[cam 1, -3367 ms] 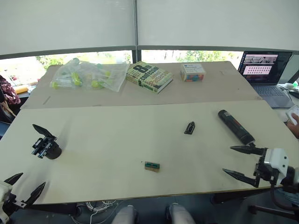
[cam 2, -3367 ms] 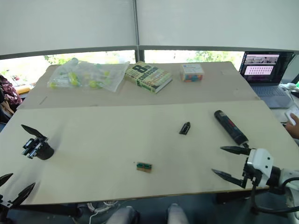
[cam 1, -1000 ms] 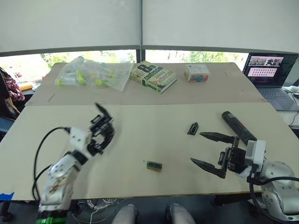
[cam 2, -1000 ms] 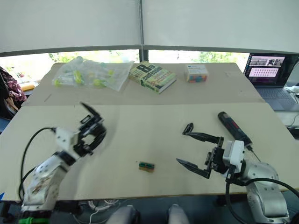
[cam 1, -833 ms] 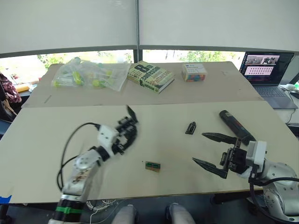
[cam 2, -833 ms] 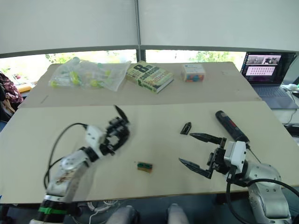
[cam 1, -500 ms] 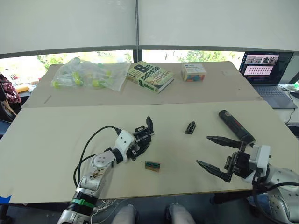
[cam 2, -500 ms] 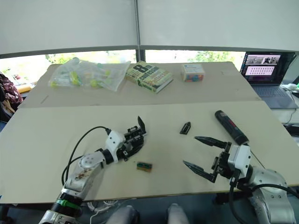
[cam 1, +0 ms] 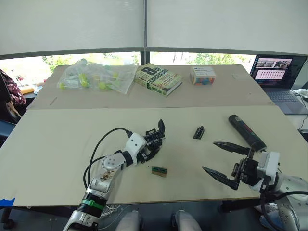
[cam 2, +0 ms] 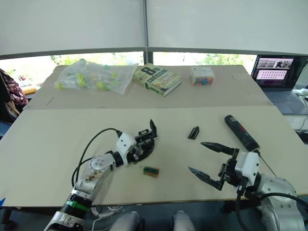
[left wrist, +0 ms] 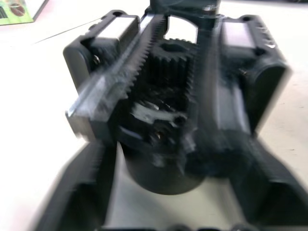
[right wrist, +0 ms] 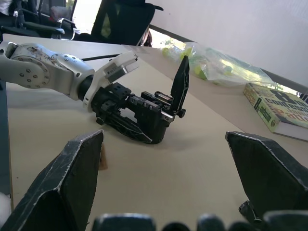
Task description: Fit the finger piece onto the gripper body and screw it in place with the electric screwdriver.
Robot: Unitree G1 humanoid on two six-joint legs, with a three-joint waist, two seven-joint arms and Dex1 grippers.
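Left gripper is opening around the gripper body at table centre. Right gripper spread, empty. Finger piece lies loose between them; screwdriver just beyond. Risk: body twists in the jaws, so the piece seats crooked.

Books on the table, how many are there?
1. The book lies flat on the far table, between the clear bag of tubes and the small colourful box. Nothing seems to hide another.
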